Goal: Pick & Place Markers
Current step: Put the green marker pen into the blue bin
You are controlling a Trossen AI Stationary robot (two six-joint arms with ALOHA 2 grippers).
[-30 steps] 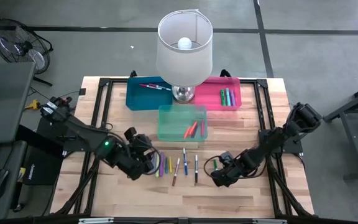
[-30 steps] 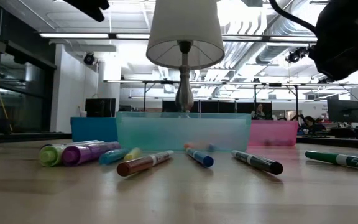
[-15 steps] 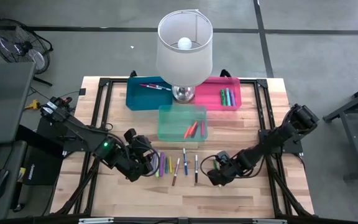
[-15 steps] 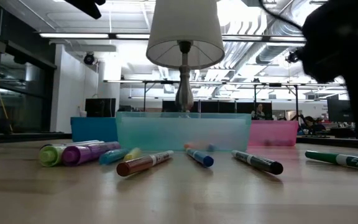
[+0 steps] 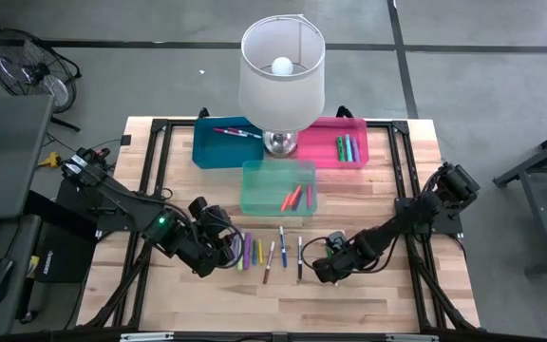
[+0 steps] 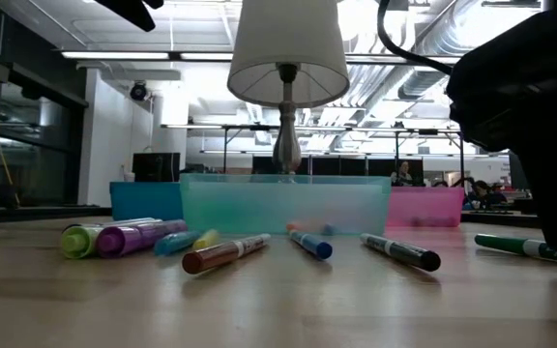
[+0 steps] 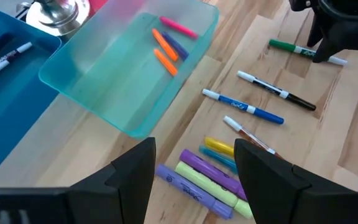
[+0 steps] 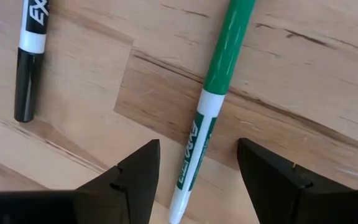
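The right gripper (image 8: 194, 165) is hanging wide open right over the green marker (image 8: 211, 102) lying on the table (image 8: 303, 56). The marker looks light, hard and slippery, so its middle seems best to pinch.

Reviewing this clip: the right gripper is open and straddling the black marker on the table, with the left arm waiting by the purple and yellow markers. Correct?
Not quite: the right gripper is open around the green marker, not the black marker, which lies off to one side, as the right wrist view shows. The left gripper does wait by the purple and yellow markers.
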